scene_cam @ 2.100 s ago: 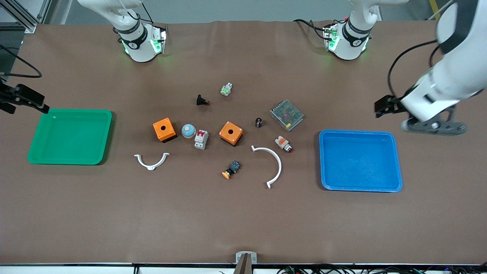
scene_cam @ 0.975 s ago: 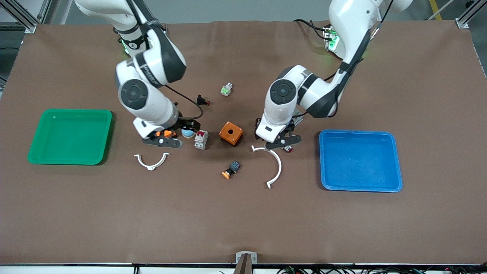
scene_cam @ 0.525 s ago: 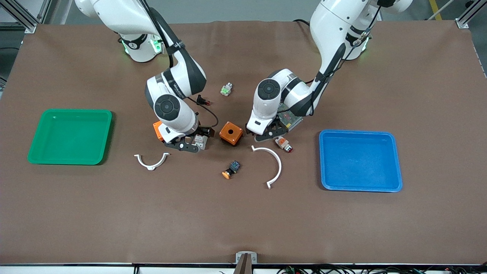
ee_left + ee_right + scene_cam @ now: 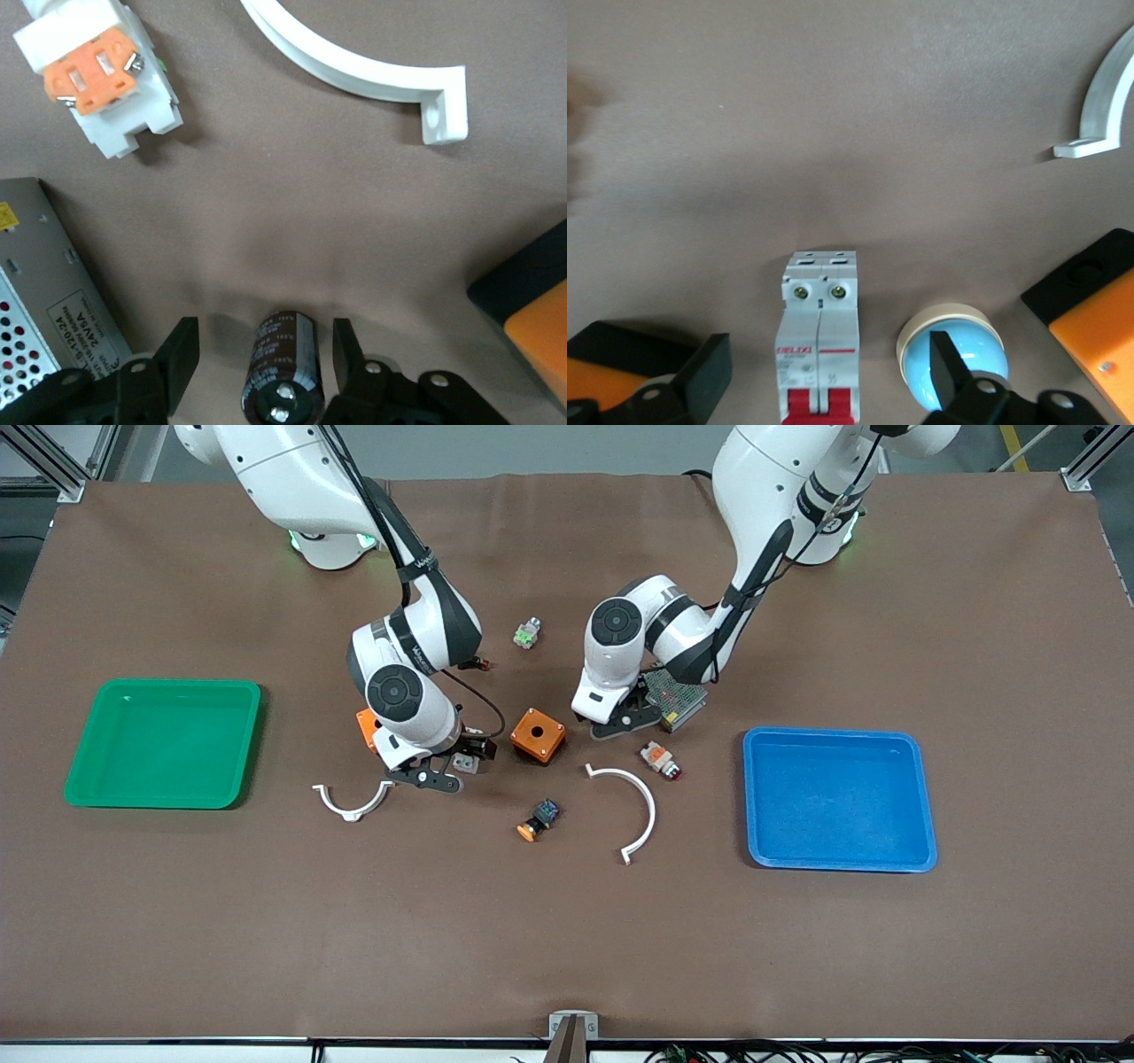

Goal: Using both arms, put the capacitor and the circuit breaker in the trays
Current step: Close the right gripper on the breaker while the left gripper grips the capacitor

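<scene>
Seen from the front, both grippers hang low mid-desk, away from every edge: the right gripper over the circuit breaker, the left gripper hiding the capacitor beside the orange box.

While its wrist view cuts off the capacitor's end, the fingers stand apart astride it, ready to close.

Likewise, in the right wrist view fingers spread around the circuit breaker, its levers cropped, one finger overlapping the blue dome.
</scene>
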You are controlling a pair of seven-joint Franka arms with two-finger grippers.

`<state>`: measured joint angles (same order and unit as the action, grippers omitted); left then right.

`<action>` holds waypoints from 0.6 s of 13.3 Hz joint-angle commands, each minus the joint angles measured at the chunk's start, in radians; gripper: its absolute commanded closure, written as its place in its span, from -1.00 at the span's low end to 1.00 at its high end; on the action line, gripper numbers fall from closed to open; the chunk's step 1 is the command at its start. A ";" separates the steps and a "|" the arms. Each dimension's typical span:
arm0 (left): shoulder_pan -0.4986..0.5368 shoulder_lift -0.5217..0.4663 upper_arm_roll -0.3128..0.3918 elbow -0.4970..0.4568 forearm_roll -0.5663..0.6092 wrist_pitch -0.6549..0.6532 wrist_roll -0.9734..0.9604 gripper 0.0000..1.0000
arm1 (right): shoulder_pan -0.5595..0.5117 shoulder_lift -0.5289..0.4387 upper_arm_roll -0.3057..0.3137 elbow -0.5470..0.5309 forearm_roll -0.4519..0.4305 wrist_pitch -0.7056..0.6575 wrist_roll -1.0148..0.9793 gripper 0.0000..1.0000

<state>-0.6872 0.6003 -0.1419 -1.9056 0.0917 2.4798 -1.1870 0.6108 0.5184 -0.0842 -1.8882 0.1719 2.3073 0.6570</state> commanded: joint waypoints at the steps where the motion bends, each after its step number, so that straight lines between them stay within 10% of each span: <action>1: -0.008 -0.017 0.002 -0.021 0.014 0.016 -0.031 -0.22 | 0.004 -0.011 0.003 -0.023 0.015 0.020 -0.002 -0.38; 8: -0.015 -0.002 0.001 -0.003 0.005 0.018 -0.033 -0.14 | -0.009 -0.021 0.017 -0.014 0.069 -0.008 -0.013 0.56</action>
<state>-0.6891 0.6004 -0.1435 -1.9057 0.0917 2.4867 -1.1927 0.6129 0.5198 -0.0692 -1.8985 0.2155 2.3175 0.6571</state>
